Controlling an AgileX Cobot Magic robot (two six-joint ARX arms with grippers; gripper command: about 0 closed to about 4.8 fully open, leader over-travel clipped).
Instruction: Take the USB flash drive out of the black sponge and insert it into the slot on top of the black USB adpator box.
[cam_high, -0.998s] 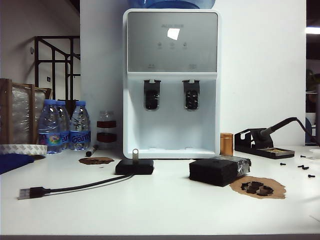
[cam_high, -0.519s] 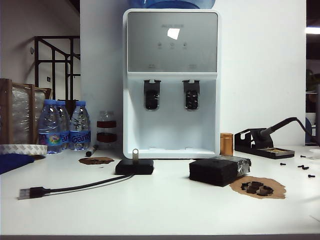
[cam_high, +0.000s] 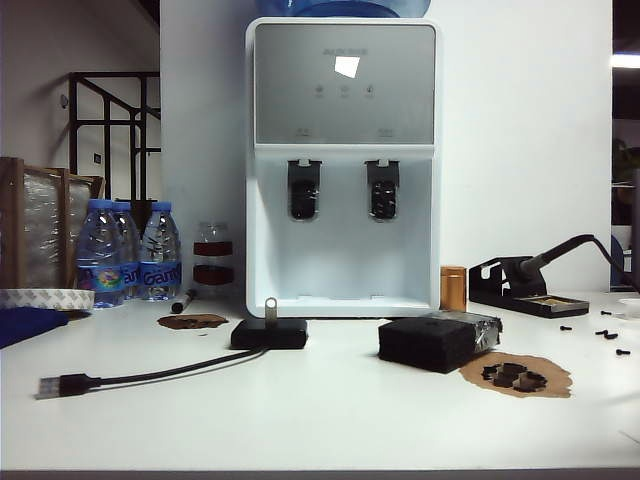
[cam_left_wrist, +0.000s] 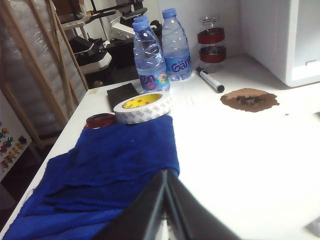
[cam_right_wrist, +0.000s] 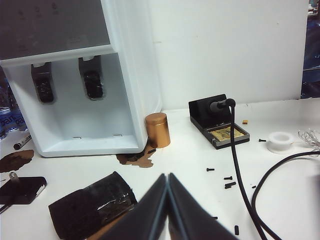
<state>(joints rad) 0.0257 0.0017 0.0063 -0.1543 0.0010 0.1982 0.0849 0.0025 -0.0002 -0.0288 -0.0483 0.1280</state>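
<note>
The silver USB flash drive (cam_high: 270, 307) stands upright out of the top of the black USB adpator box (cam_high: 269, 334), loop end up; the slot under it is hidden. The black sponge (cam_high: 436, 341), partly wrapped in glossy tape, lies to the right of the box. In the right wrist view the sponge (cam_right_wrist: 92, 205), the box (cam_right_wrist: 21, 189) and the drive (cam_right_wrist: 12, 176) all lie apart from my right gripper (cam_right_wrist: 167, 176), which is shut and empty. My left gripper (cam_left_wrist: 166, 172) is shut and empty over a blue cloth (cam_left_wrist: 110, 170). Neither gripper appears in the exterior view.
A water dispenser (cam_high: 343, 170) stands behind the box. The box's cable ends in a USB plug (cam_high: 58, 385) at the front left. Bottles (cam_high: 120, 250), a tape roll (cam_left_wrist: 142, 106), a marker (cam_left_wrist: 210, 80), a copper can (cam_right_wrist: 157, 129), a soldering stand (cam_right_wrist: 217, 125), foam scraps (cam_high: 515, 375) and loose screws (cam_right_wrist: 227, 181) lie around.
</note>
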